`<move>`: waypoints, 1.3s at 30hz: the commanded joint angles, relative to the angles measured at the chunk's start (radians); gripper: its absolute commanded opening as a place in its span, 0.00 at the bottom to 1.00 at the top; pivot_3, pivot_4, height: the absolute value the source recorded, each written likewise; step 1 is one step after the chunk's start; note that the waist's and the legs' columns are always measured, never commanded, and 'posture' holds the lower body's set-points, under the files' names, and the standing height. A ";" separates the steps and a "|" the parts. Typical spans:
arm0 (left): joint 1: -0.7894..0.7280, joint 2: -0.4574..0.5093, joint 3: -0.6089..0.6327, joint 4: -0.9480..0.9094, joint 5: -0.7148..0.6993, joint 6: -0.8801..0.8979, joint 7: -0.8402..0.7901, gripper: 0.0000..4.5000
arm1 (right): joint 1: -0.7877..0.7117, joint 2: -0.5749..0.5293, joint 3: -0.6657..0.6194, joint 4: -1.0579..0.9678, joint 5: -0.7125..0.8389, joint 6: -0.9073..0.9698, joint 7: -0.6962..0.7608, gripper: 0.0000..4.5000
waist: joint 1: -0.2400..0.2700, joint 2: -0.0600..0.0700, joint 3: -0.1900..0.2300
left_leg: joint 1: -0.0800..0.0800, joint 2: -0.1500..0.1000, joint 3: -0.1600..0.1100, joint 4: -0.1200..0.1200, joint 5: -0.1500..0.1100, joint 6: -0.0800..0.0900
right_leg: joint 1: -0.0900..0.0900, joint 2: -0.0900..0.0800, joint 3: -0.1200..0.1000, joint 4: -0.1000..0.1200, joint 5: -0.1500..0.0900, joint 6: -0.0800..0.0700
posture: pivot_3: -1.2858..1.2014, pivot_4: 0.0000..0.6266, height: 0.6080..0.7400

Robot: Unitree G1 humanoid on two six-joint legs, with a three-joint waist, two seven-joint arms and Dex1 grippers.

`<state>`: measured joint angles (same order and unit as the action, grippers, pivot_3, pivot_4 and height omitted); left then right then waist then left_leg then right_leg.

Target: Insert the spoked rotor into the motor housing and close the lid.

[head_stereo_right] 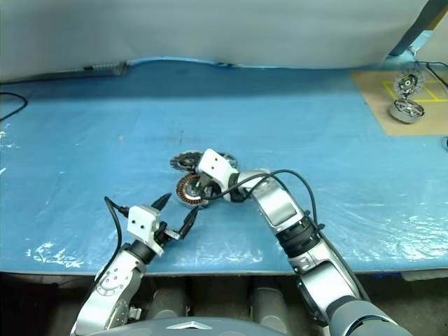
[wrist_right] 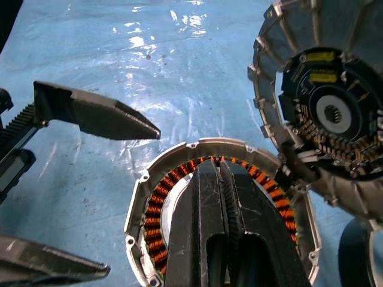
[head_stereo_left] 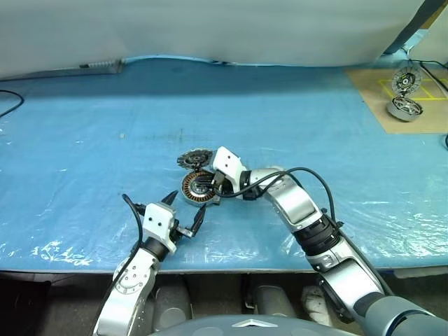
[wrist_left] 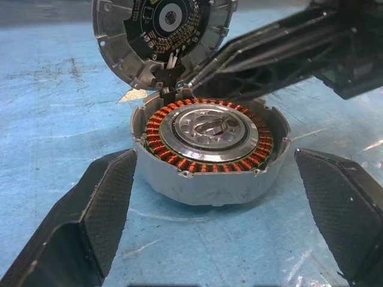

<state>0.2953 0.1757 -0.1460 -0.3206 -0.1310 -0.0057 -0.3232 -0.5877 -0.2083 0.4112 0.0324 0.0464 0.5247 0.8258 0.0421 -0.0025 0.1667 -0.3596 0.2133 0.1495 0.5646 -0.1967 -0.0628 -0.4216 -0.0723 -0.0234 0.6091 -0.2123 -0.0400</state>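
Left gripper (head_stereo_left: 183,211): fingers spread wide, arm extended forward at near left. Right gripper (wrist_right: 222,179): fingers pressed together, forearm angled leftward, wrist bent.

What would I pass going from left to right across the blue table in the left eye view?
Black cable at the edge → left gripper, open → motor housing with the shut right gripper over it → brown board carrying two more round motor parts.
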 commanded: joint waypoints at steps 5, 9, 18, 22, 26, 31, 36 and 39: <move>-0.008 -0.008 -0.018 0.000 0.013 -0.037 0.000 1.00 | -0.025 -0.002 0.024 -0.027 -0.025 0.005 -0.014 0.01 | 0.000 0.000 0.000 | 0.000 0.000 0.000 0.000 0.000 0.000 | 0.000 0.000 0.000 0.000 0.000 0.000 | 0.52 0.24 1.00; -0.013 -0.010 -0.022 0.007 0.014 -0.041 0.000 1.00 | -0.023 -0.008 0.036 -0.015 -0.034 0.001 -0.011 0.01 | 0.000 0.000 0.000 | 0.000 0.000 0.000 0.000 0.000 0.000 | 0.000 0.000 0.000 0.000 0.000 0.000 | 0.52 0.24 1.00; -0.013 -0.016 -0.026 0.009 0.019 -0.040 0.001 1.00 | 0.002 -0.054 0.065 -0.025 -0.035 0.017 0.027 0.01 | 0.000 0.000 0.000 | 0.000 0.000 0.000 0.000 0.000 -0.001 | 0.000 0.000 0.000 0.000 0.000 0.000 | 0.52 0.24 1.00; -0.010 -0.018 -0.025 0.010 0.018 -0.040 0.001 1.00 | 0.019 -0.076 0.061 -0.048 -0.025 0.026 0.038 0.01 | 0.001 0.000 0.000 | 0.000 0.000 0.000 0.000 0.000 0.000 | 0.000 0.000 0.000 0.000 0.000 0.000 | 0.52 0.24 1.00; -0.009 -0.018 -0.022 0.011 0.015 -0.041 -0.003 1.00 | 0.020 -0.077 0.035 -0.081 0.003 0.031 0.043 0.01 | 0.001 0.000 0.000 | 0.000 0.000 0.000 0.000 0.000 0.000 | 0.000 0.000 0.000 0.000 0.000 0.000 | 0.52 0.24 1.00; -0.010 -0.017 -0.021 0.015 0.012 -0.043 -0.007 1.00 | 0.006 -0.045 0.009 -0.090 0.027 0.028 0.022 0.01 | 0.001 0.000 0.000 | 0.000 0.000 0.000 0.001 0.000 0.000 | 0.000 0.000 0.000 0.001 0.000 0.000 | 0.52 0.24 1.00; -0.012 -0.014 -0.019 0.013 0.009 -0.040 -0.012 1.00 | 0.001 -0.080 -0.070 -0.121 0.106 0.050 0.085 0.01 | 0.002 0.000 0.000 | 0.000 0.000 0.000 0.001 0.000 0.000 | 0.000 0.000 0.000 0.001 0.000 0.000 | 0.52 0.24 1.00; -0.012 -0.012 -0.018 0.011 0.007 -0.038 -0.015 1.00 | -0.007 -0.147 -0.106 -0.113 0.127 0.054 0.122 0.01 | 0.006 0.000 0.000 | 0.000 0.000 0.000 0.001 0.000 0.000 | 0.000 0.000 0.000 0.000 0.000 0.000 | 0.52 0.24 1.00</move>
<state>0.2821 0.1635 -0.1624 -0.2898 -0.1148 -0.0264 -0.3309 -0.5800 -0.3257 0.3464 -0.0550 0.1496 0.5797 0.9229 0.0478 -0.0025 0.1666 -0.3597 0.2130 0.1493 0.5662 -0.1968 -0.0626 -0.4210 -0.0725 -0.0231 0.6096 -0.2121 -0.0398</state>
